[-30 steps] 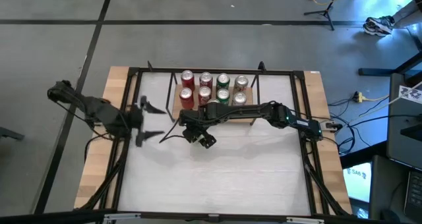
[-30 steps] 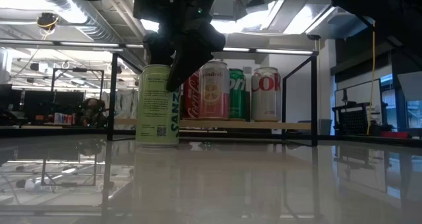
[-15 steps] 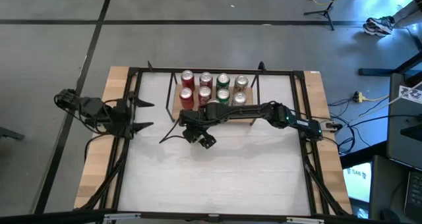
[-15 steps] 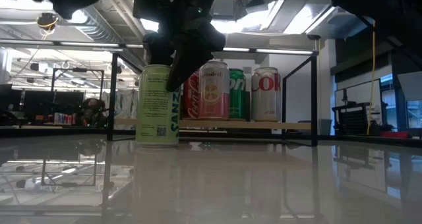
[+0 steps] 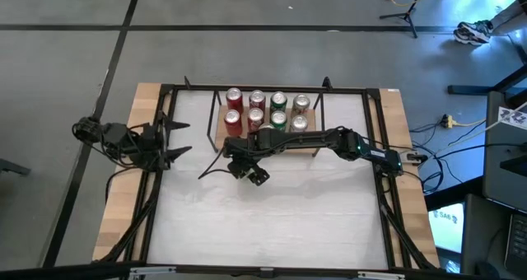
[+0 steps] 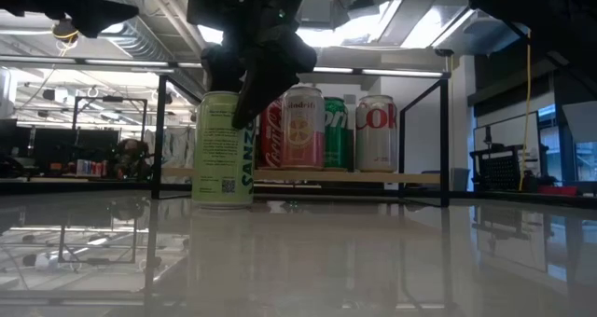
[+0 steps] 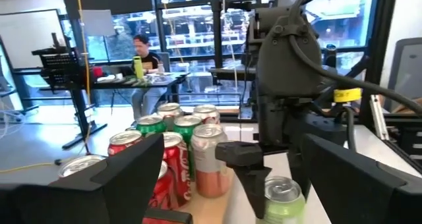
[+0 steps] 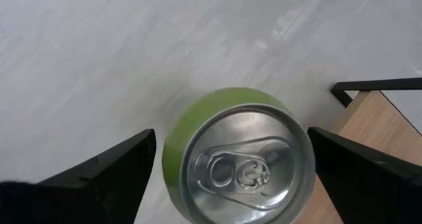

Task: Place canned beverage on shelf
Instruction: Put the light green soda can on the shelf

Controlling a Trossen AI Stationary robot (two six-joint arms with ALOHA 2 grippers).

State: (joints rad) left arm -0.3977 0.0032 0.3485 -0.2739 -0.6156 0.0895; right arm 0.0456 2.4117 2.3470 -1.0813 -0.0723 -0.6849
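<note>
Right wrist view: green can [image 8: 237,158] fills the lower middle of the frame, seen from straight above; silver lid and pull tab untouched, so I'd judge it full and fairly heavy for its size.
Can, place: it stands upright on the white desk [image 5: 272,222], just in front of the shelf's left end; in the low view the can [image 6: 222,149] sits left of centre, not yet on the board.
Can, handling: thin aluminium wall, stiff while sealed, smooth printed skin that could slip; I'd take it across the round body at mid-height, one finger on each side.
Right gripper [image 8: 227,165]: spread wide, a dark finger to either side of the can and clear of it in this view; nothing grasped. In the high view it [image 5: 247,166] hangs at centre frame over the can.
Shelf [image 6: 373,176]: pale wood board in a thin black wire frame, sitting low on the desk; hard flat edge to lift over.
Shelf load: nine cans seen from above, a pale one in front of two rows of four, red at left, green and pale at right; from the front, the Coke can [image 6: 376,133] stands rightmost.
Desk surface: glossy, mirrors the cans, likely slick under a can base.
Left gripper [image 5: 169,140]: parked at the left edge of the high view, fingers released, holding nothing.
</note>
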